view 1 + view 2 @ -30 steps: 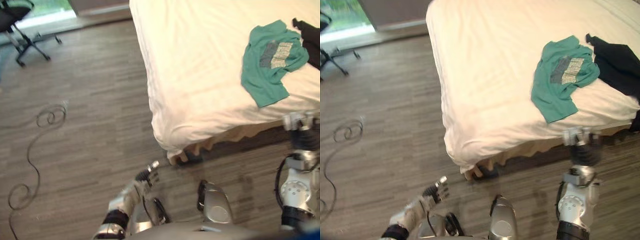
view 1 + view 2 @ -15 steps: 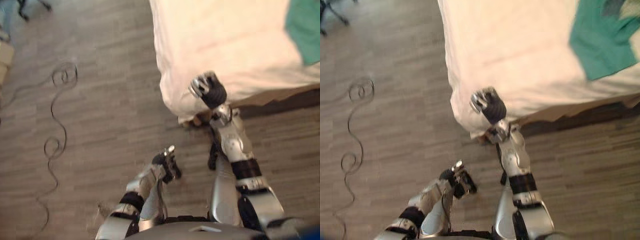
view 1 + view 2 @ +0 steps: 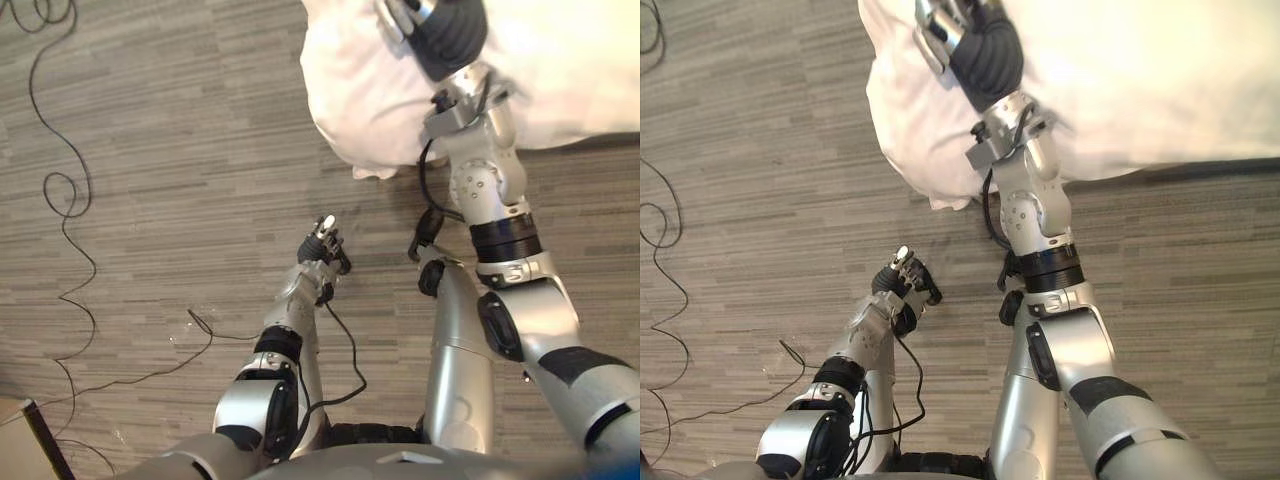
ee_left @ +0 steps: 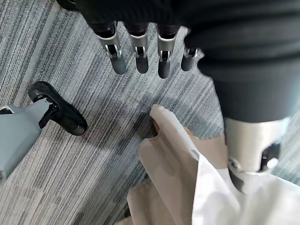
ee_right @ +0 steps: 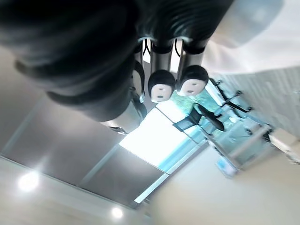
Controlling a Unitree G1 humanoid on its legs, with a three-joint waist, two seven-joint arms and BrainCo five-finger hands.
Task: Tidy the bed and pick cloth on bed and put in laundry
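The right hand point(image 3: 447, 35) has come down over the corner of the white fabric bedsheet point(image 3: 350, 100), its grip impossible to tell; the left hand point(image 3: 322, 240) hangs with fingers point(image 4: 137, 51) straight, apart and empty, the bedsheet just beyond them, probably soft and light, best pinched at its hem.
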